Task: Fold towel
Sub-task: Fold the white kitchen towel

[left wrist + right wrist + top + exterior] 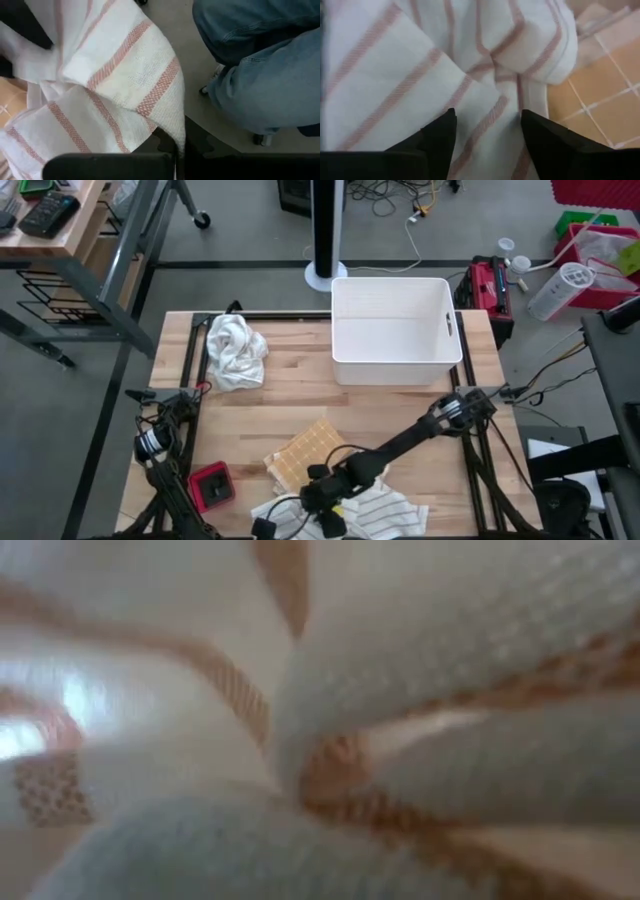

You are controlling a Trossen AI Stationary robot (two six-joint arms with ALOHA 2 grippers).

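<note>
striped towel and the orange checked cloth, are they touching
Touching. In the right wrist view the striped towel lies over the edge of the orange checked cloth, with no gap between them. The high view agrees.

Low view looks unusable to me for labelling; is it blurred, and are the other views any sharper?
Low view: filled by the striped towel pressed close to the lens, fully out of focus, nothing else visible. Right wrist view: towel stripes sharp, the open right gripper slightly soft at its fingertips. Left wrist view: weave crisp. High view: evenly lit, sharp, no glare on the table.
</note>
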